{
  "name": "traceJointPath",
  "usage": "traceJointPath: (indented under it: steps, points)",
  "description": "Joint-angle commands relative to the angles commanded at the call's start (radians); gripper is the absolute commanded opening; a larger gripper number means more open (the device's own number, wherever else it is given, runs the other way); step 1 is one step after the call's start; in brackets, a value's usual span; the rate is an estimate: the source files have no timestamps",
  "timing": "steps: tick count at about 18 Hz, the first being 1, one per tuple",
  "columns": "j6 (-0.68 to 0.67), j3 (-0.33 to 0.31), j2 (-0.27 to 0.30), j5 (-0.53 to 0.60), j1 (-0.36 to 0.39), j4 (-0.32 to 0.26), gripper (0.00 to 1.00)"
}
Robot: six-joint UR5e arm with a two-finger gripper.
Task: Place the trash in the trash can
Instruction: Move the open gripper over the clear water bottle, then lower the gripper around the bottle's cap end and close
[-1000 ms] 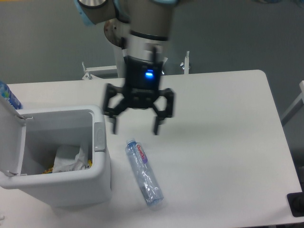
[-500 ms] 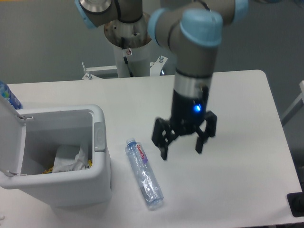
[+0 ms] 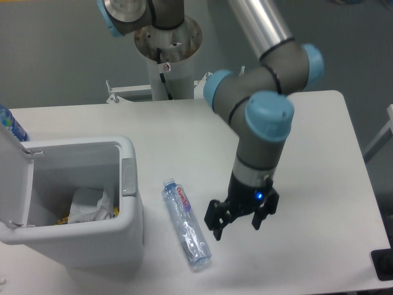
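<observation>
A clear plastic water bottle (image 3: 186,225) with a purple-pink label lies flat on the white table, cap end pointing up-left toward the bin. The crumpled white wrapper (image 3: 91,206) rests inside the white trash can (image 3: 132,212), whose lid stands flipped open at the left. My gripper (image 3: 237,224) hangs open just to the right of the bottle's lower half, fingers pointing down, nothing between them.
A blue-capped object (image 3: 11,125) peeks in at the far left behind the bin lid. The arm's base column (image 3: 167,49) stands behind the table's back edge. A black object (image 3: 384,264) sits at the lower right corner.
The gripper has travelled from above the bin's right side to the right, then forward and down, ending well above the table, to the right of the bottle. It stayed open. Bottle, wrapper and bin have not moved.
</observation>
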Motion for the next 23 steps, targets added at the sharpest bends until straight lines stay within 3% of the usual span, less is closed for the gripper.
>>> traceJointPath:
  steps: [13,23]
  points:
    - [-0.015,-0.002,-0.113,0.101,-0.097,0.02,1.0]
    - [-0.04,0.005,-0.146,0.178,-0.115,0.034,0.98]
